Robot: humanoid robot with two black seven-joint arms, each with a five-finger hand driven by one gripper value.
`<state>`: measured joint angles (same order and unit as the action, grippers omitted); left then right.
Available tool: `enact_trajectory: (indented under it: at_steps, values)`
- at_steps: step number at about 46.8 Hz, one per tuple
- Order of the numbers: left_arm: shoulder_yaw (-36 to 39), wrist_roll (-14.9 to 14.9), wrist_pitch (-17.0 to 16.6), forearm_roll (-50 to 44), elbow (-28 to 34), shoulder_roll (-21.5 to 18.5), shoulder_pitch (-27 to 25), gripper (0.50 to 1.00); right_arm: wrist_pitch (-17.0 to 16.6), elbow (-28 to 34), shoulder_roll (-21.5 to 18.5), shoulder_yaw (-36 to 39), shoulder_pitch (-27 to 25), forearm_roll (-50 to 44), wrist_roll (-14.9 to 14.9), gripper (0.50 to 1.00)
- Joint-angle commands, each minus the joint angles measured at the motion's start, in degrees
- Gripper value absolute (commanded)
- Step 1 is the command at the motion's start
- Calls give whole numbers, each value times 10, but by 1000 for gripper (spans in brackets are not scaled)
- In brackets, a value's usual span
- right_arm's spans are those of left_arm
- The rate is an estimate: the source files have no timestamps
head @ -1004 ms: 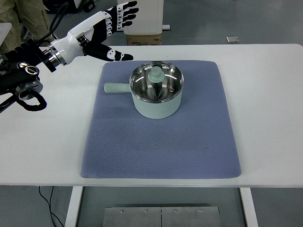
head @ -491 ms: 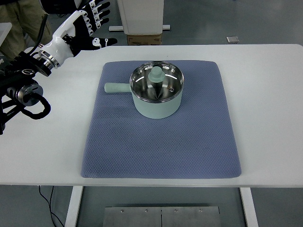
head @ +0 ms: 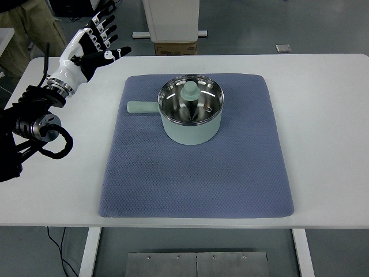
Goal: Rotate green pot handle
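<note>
A pale green pot (head: 191, 118) with a glass lid and a green knob (head: 190, 90) stands on the blue-grey mat (head: 196, 173), toward its far half. Its green handle (head: 142, 107) points left. My left hand (head: 94, 43) hovers above the table's far left corner, well away from the handle, with its fingers spread and holding nothing. The right arm is out of sight.
The black left arm (head: 31, 124) with looped cables lies along the left edge of the white table (head: 328, 144). A cardboard box (head: 175, 48) and a white stand sit behind the table's far edge. A person's trouser leg (head: 23, 26) shows at top left.
My left hand has drawn back leftward and toward the table's left edge, from near the mat's far left corner to above the table's corner. The pot has not moved.
</note>
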<state>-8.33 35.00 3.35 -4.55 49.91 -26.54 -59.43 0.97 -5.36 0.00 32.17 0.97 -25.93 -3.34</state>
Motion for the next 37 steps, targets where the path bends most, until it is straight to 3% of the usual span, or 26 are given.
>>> enact_trajectory:
  at_steps: [1, 14, 37]
  values:
    - [-16, 0, -4, -1, 0, 1, 8, 1000, 0, 0, 0, 0, 0, 0, 0, 1000]
    - [-46, 0, -11, -13, -32, 17, 28, 1000, 0, 0, 0, 0, 0, 0, 0, 1000]
    - [-82, 0, -11, -20, -92, 78, 77, 1000, 0, 0, 0, 0, 0, 0, 0, 1000]
